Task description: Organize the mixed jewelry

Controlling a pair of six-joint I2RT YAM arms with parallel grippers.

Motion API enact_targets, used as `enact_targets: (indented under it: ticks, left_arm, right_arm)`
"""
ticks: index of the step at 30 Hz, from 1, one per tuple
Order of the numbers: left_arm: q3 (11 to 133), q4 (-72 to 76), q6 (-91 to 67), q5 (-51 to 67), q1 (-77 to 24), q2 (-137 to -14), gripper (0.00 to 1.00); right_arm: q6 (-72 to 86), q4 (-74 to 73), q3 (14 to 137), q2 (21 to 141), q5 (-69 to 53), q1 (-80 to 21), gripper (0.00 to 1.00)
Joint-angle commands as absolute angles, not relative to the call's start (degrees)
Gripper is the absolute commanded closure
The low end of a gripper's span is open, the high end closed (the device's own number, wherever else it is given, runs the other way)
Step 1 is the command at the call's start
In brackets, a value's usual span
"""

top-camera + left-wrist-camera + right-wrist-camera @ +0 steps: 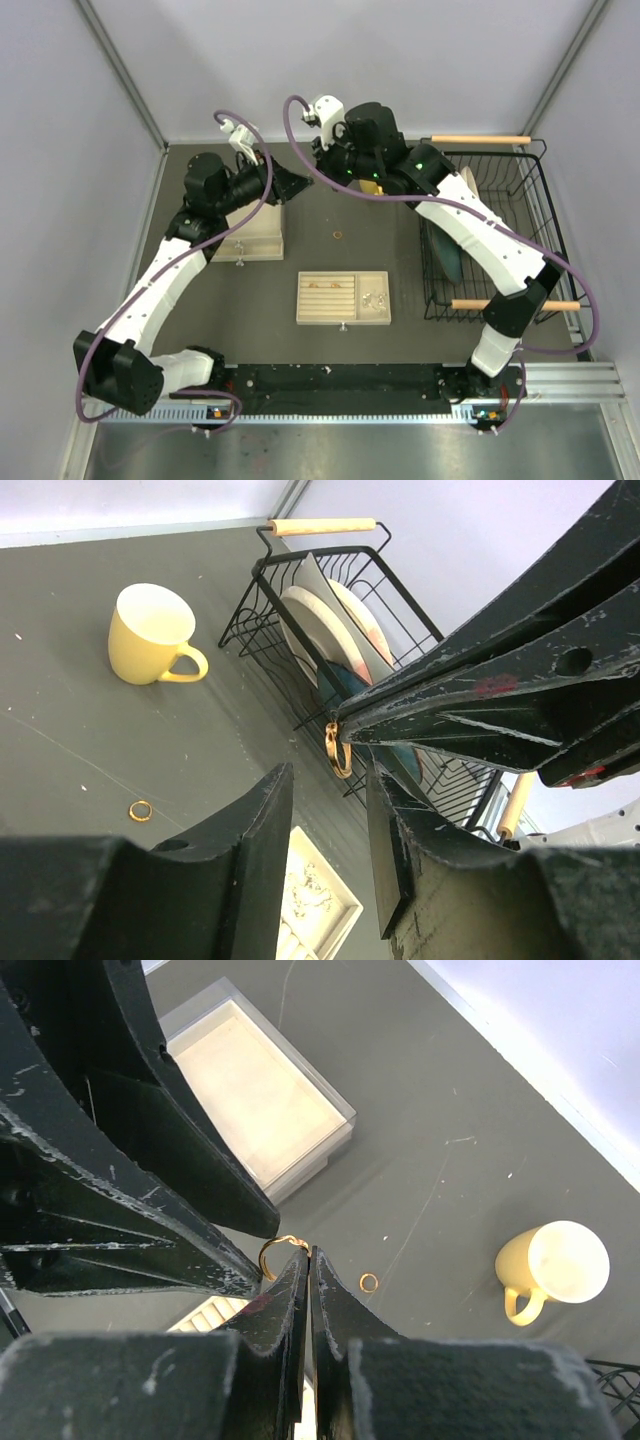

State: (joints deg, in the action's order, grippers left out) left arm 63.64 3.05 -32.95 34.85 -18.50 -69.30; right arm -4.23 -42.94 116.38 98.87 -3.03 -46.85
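Note:
My right gripper [310, 1252] is shut on a thin gold ring [272, 1254], pinched at the fingertips and held in the air over the back of the table. In the left wrist view that ring [338, 750] hangs just beyond my open left gripper [328, 780], in line with the gap and touching neither finger. The two grippers meet tip to tip in the top view, left [300, 183] and right [318, 172]. Another gold ring [337, 236] lies loose on the mat, also seen in both wrist views [140, 810] [369, 1282]. The cream slotted jewelry box [343, 297] holds small rings [325, 283] and a silvery cluster [372, 300].
A yellow mug [150, 633] stands at the back, mostly hidden by the right arm in the top view. A black wire dish rack [490, 230] with plates fills the right side. A pale lidded box [255, 232] sits at the left under the left arm.

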Motion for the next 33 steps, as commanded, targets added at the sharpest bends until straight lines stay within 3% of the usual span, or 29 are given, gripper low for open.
enact_targets:
  ticks: [1,33]
  left_arm:
    - [65.39,6.42,-33.31,34.45,-18.72,-69.96,0.60]
    - [64.78,8.44,-36.21,36.12,-18.90,-70.66,0.86]
  right_arm:
    - [-3.52,-42.36,118.56,98.09,-2.55,-47.99,1.00]
    - [-3.87,-42.19,118.21,99.67,-1.41,-48.96,1.00]
